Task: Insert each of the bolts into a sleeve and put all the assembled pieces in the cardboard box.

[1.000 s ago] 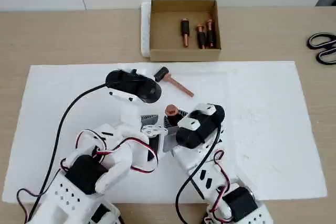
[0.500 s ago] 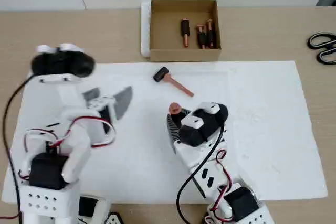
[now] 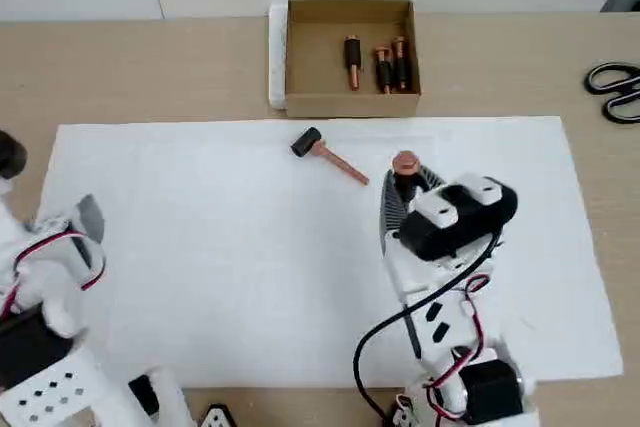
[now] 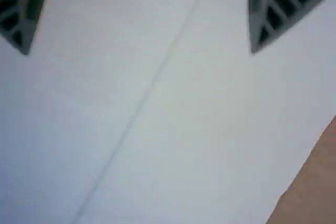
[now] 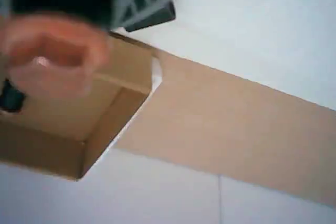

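The wooden table (image 3: 150, 67) carries a wide white sheet (image 3: 230, 247) that covers most of its near part. The left arm (image 3: 45, 287) stands at the left edge of the sheet. Its left gripper (image 4: 139, 51) hangs over bare white sheet, with the two fingers (image 4: 268, 9) held wide apart and nothing between them. The right arm (image 3: 440, 277) stands on the right half of the sheet. The cardboard box (image 3: 350, 104) sits on the table just beyond the far edge of the sheet, and three finished pieces (image 3: 383, 65) lie inside it, side by side. A pair of scissors (image 3: 615, 87) lies at the far right edge of the table. The right gripper (image 3: 403, 197) is clamped on an assembled piece (image 3: 405, 162), which stands upright with the copper head on top, between the right arm and the box. A loose bolt (image 3: 345, 167) lies on the sheet in front of the box. A black sleeve (image 3: 306, 141) touches its far end; I cannot tell if the bolt enters it.
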`<act>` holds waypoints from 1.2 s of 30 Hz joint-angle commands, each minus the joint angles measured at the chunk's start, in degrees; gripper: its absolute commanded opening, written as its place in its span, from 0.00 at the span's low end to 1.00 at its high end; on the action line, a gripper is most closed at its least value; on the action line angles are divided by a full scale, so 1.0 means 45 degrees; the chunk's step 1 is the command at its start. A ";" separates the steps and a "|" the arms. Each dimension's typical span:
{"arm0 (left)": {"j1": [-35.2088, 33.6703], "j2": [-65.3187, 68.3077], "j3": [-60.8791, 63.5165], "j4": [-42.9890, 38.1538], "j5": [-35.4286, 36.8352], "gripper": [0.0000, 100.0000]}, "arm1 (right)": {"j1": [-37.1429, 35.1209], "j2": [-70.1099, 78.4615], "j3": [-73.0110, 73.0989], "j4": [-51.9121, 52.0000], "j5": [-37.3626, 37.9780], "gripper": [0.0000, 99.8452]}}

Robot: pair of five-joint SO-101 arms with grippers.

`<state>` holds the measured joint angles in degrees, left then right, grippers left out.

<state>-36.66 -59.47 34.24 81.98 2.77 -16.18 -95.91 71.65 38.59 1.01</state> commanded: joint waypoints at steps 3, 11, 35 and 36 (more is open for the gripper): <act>-0.1250 0.0020 -0.0518 0.0860 -0.0234 0.26 | 0.0557 0.5382 -0.5509 -0.1026 0.0215 0.00; -0.2911 -0.0020 -0.0518 0.1465 -0.0234 0.26 | 0.0654 1.4271 -1.2542 -0.2042 0.0156 0.00; -0.3907 -0.0039 -0.0557 0.2383 -0.0234 0.25 | 0.1670 3.0369 -2.2037 -0.6398 0.0195 0.01; -0.3907 -0.0039 -0.0557 0.2383 -0.0234 0.25 | 0.1651 3.0505 -2.2037 -0.6398 0.0195 0.01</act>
<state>-54.07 -59.56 34.24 92.62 1.80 -8.79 41.67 -22.42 11.96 1.36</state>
